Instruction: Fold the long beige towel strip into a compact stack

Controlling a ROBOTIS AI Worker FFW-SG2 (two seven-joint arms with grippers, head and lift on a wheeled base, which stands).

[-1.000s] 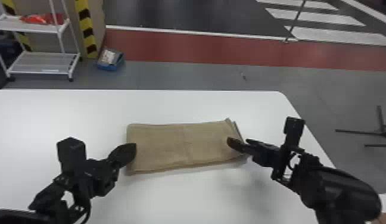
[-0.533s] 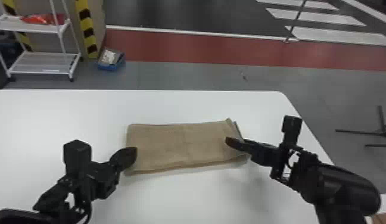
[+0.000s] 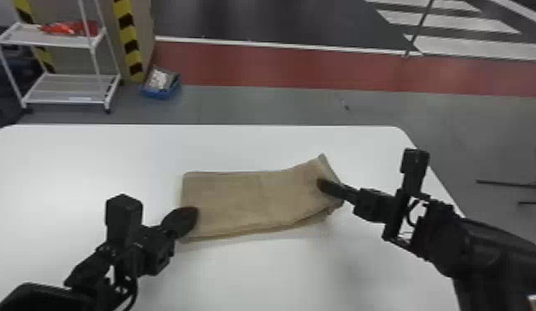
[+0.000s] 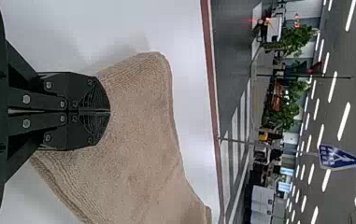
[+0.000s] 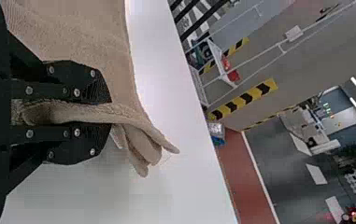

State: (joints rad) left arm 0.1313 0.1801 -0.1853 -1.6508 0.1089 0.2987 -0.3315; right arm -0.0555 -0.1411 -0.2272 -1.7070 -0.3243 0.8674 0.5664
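Rising since the earlier head view, the beige towel strip's (image 3: pixel 246 198) right end is bending upward as the right gripper (image 3: pixel 323 185) is moving up with it; the folded strip is lying across the desk (image 3: pixel 114 157), the left gripper (image 3: pixel 192 215) sitting over its near left corner. In the left wrist view, that gripper's jaws are pressing together, closed, over the towel. In the right wrist view, the jaws are pinching a fold of towel, layers spreading beyond the tips.
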